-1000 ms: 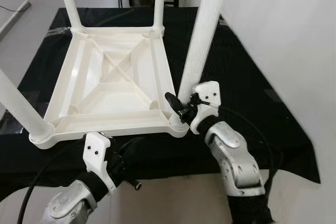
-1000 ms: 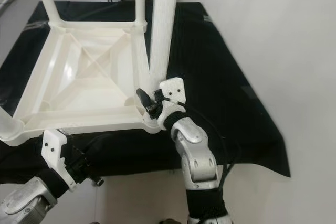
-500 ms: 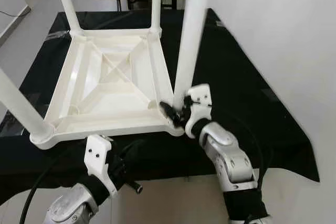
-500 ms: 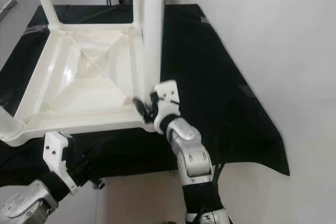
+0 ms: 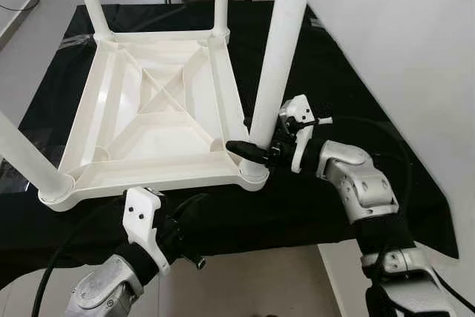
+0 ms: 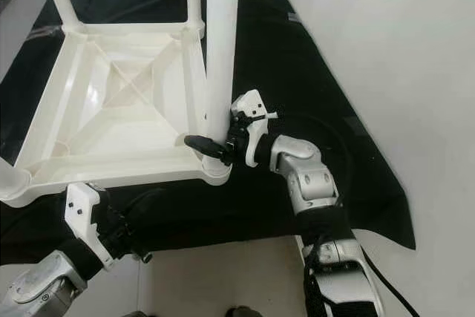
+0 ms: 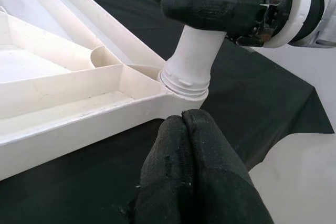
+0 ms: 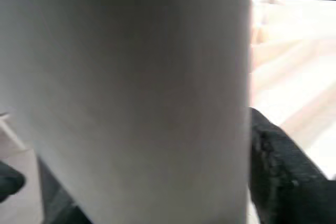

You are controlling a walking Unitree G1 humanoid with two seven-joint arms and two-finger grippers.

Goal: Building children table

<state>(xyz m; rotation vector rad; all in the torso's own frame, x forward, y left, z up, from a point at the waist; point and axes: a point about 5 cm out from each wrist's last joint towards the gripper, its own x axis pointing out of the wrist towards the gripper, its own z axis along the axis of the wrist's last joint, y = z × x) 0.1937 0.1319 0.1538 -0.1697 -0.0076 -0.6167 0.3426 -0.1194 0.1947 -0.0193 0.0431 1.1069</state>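
Tabletop (image 5: 156, 120), white plastic, ribbed underside up, lying on a desk with black cloth (image 5: 349, 94). Four white legs upright at its corners. Right claw (image 5: 256, 152) pinching the near right leg (image 5: 276, 64) just above its corner socket (image 7: 185, 85). Left claw (image 7: 191, 171), fingers pressed together, low beside the tabletop's near edge, below that socket.

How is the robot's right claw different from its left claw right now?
The right claw is wrapped around the white table leg just above its corner socket; the left claw holds nothing. The right claw sits up at the upturned tabletop; the left claw is pinched shut, low by the near edge. Both have black fingers.
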